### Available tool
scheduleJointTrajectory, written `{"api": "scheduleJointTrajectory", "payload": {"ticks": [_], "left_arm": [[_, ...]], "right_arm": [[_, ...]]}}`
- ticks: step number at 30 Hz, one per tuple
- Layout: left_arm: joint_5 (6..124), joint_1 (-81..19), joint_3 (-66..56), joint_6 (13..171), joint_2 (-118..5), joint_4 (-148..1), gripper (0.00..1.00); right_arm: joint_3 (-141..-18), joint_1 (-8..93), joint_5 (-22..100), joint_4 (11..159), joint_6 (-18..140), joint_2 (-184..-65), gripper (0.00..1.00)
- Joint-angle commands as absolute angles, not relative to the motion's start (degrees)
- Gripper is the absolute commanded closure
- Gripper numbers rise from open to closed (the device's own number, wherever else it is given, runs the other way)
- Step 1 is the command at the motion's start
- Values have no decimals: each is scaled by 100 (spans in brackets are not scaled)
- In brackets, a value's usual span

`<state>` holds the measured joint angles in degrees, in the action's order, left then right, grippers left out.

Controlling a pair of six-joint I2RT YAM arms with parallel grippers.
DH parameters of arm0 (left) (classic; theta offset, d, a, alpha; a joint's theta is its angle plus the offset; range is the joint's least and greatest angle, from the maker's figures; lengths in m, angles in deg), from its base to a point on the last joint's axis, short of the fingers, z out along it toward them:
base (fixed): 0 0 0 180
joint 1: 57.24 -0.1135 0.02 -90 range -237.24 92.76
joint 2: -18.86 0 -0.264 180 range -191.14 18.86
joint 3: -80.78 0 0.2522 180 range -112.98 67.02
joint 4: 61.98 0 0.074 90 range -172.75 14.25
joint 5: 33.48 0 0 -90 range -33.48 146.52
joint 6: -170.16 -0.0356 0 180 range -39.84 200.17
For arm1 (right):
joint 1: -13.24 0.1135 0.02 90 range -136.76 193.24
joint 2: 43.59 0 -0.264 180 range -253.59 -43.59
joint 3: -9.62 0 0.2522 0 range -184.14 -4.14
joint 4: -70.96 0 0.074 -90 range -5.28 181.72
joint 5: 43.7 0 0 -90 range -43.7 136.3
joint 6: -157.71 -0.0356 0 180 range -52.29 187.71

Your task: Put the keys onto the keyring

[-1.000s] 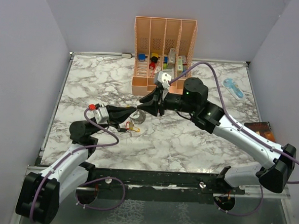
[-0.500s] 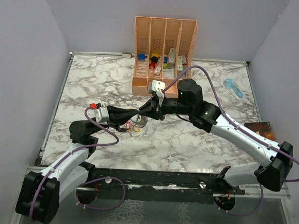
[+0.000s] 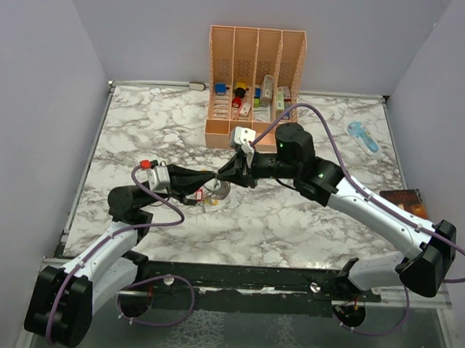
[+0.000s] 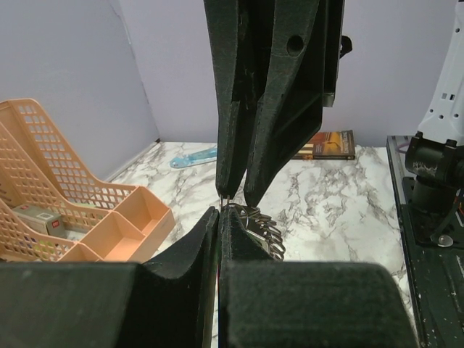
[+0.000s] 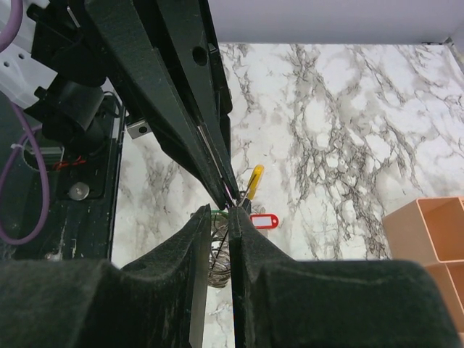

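Both grippers meet tip to tip above the middle of the table. My left gripper [image 3: 206, 185] [image 4: 220, 216] is shut on a thin part of the keyring [image 3: 217, 191]. The ring's silvery coil [image 4: 264, 230] bulges out just right of its fingers. My right gripper [image 3: 224, 176] [image 5: 230, 217] comes from the opposite side, jaws drawn narrow around that silvery coil [image 5: 220, 261]. A red-tagged key [image 5: 262, 220] and the yellow tag [image 5: 254, 180] lie just beyond the fingertips, with a bit of green [image 5: 217, 212] at the pinch. Small boxes and colourful items stand in the orange organizer [image 3: 253, 88].
The orange organizer [image 4: 72, 225] stands at the back centre, close behind the right arm. A light-blue gadget [image 3: 363, 136] lies at the back right. A brown book [image 3: 408, 202] rests at the right edge. Grey walls close in the table.
The right gripper has moved a little left and down onto the bunch held by the left gripper, and its jaws have narrowed. The left arm has stayed put.
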<state>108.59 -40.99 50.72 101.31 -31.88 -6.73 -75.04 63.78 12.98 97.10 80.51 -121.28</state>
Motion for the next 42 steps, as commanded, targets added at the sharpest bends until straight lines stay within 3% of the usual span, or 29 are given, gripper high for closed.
{"api": "scheduleJointTrajectory", "payload": {"ticks": [1, 23, 42], "left_arm": [[11013, -4067, 4914, 10201, -3168, -364, 100], [11118, -4065, 4926, 10180, -3142, -418, 100], [11186, -4063, 4944, 10046, -3171, -607, 100]], "right_arm": [[-7644, 6343, 1384, 9502, 8163, -12162, 83], [-8021, 6281, 1190, 9640, 8274, -12519, 89], [-7903, 6281, 1159, 9580, 8383, -12335, 82]]}}
